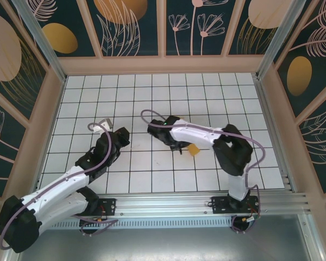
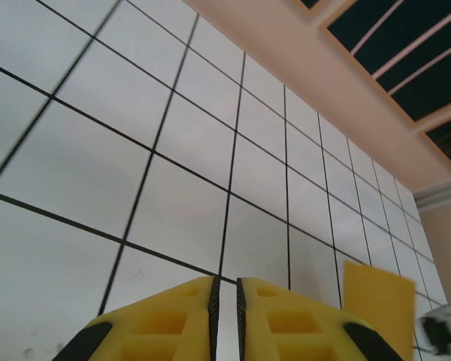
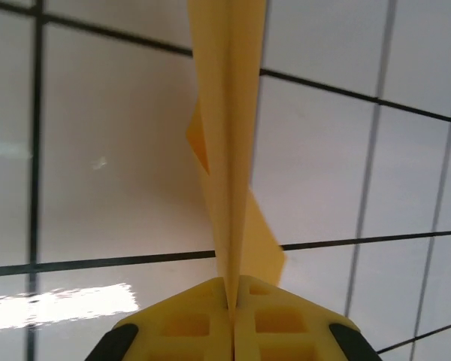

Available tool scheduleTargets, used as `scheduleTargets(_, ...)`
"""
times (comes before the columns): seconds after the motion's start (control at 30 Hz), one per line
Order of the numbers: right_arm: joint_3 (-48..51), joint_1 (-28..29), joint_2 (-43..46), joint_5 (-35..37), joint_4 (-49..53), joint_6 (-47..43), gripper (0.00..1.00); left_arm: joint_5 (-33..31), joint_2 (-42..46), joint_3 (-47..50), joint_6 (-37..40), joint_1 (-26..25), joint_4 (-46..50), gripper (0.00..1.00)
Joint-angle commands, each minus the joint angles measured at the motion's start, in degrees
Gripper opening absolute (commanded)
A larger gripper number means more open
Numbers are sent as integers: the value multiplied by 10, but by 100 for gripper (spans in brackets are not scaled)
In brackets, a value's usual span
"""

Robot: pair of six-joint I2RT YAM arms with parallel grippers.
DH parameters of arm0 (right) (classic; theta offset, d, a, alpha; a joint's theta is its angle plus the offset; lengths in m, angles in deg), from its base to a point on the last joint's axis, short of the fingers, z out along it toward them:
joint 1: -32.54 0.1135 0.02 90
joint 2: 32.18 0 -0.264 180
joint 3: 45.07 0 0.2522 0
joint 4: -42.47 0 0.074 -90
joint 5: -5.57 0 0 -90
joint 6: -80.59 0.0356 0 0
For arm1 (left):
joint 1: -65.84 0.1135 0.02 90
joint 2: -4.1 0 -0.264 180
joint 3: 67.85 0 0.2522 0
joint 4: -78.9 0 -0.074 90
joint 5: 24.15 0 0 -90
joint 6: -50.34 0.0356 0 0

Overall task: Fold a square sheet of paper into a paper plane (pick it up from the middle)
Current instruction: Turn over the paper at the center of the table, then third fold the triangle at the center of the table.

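My right fingers (image 3: 244, 304) are pressed together on the orange paper (image 3: 227, 113) — no gap shows between them, only the paper's thin edge running into the seam. In my right wrist view the paper stands edge-on. It is a narrow folded strip rising from the fingertips to the top of the frame. One flap splays out to the left partway up and another to the right just above the fingers. Behind it lie the white tiles of the worktop (image 3: 98, 98) with their black grid lines.

From the top camera the paper is a small orange patch peeking out beneath my right arm (image 1: 201, 133), near the middle of the worktop and a little right of centre. I cannot tell whether its lower edge touches the tiles.

My left fingers (image 2: 199, 312) are nearly closed, with only a thin slit between them. Nothing is in the slit — bare tile shows through it. They point across the grid toward the far wall (image 2: 323, 64). In my left wrist view the paper appears at lower right as an upright orange rectangle, off to the side of these fingers and clear of them. From above, my left arm (image 1: 70, 185) reaches over the left half of the worktop, its fingers well apart from the paper.
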Motion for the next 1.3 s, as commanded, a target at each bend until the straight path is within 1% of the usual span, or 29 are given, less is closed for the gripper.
scheduleTargets(0.0, -59, 33, -59, -51, -1, 9, 9, -81, 51, 14, -15, 3, 59, 17)
scheduleTargets(0.07, -87, 46, -95, -85, -19, 10, 11, -94, 79, 19, -12, 3, 77, 17)
scheduleTargets(0.1, -97, 50, -104, -100, -29, 14, 14, -98, 92, 19, -10, 4, 87, 17)
scheduleTargets(0.13, -101, 52, -108, -117, -41, 16, 18, -98, 100, 18, -8, 4, 95, 17)
scheduleTargets(0.17, -98, 54, -105, -141, -65, 13, 24, -98, 106, 18, -6, 4, 101, 18)
scheduleTargets(0.23, -91, 55, -93, -170, -100, 12, 25, -90, 109, 16, -4, 5, 107, 18)
scheduleTargets(0.3, -64, 52, -59, -197, -144, 4, 39, -72, 102, 14, 2, 5, 102, 18)
scheduleTargets(0.4, -1, 38, 20, -259, -230, -11, 54, -39, 83, 12, 3, 5, 90, 19)
scheduleTargets(0.5, 103, 6, 118, -340, -343, -23, 57, 6, 54, 13, 3, 5, 62, 19)
scheduleTargets(0.53, 142, -10, 149, -368, -382, -24, 56, 24, 43, 13, 3, 5, 52, 19)
scheduleTargets(0.57, 183, -30, 177, -404, -422, -25, 53, 38, 29, 12, 2, 5, 44, 19)
scheduleTargets(0.6, 220, -50, 200, -446, -460, -27, 47, 52, 16, 12, 3, 5, 35, 19)
scheduleTargets(0.67, 300, -100, 239, -520, -543, -21, 31, 86, -15, 10, 6, 5, 5, 19)
scheduleTargets(0.7, 326, -123, 249, -556, -575, -19, 26, 101, -30, 8, 6, 5, -7, 19)
scheduleTargets(0.73, 355, -143, 255, -598, -612, -21, 23, 125, -47, 7, 7, 4, -28, 18)
scheduleTargets(0.77, 374, -159, 252, -632, -638, -23, 17, 149, -67, 7, 6, 5, -51, 19)
scheduleTargets(0.8, 384, -171, 246, -653, -654, -22, 13, 170, -84, 6, 4, 5, -69, 19)
scheduleTargets(0.83, 390, -180, 234, -684, -669, -24, 10, 194, -104, 6, 1, 4, -92, 20)
scheduleTargets(0.87, 395, -186, 223, -708, -682, -29, 9, 219, -127, 5, -2, 5, -116, 20)
scheduleTargets(0.93, 402, -195, 200, -727, -700, -34, 9, 262, -169, -6, -6, 5, -140, 22)
scheduleTargets(1.0, 405, -204, 174, -728, -708, -34, 8, 307, -215, -23, -9, 5, -159, 23)
scheduleTargets(1.1, 417, -210, 143, -712, -720, -22, 8, 351, -274, -47, -18, 4, -176, 27)
scheduleTargets(1.17, 425, -207, 129, -687, -719, -4, 8, 378, -313, -67, -21, 4, -180, 29)
scheduleTargets(1.27, 449, -196, 125, -651, -750, 52, 8, 408, -358, -87, -33, 4, -191, 31)
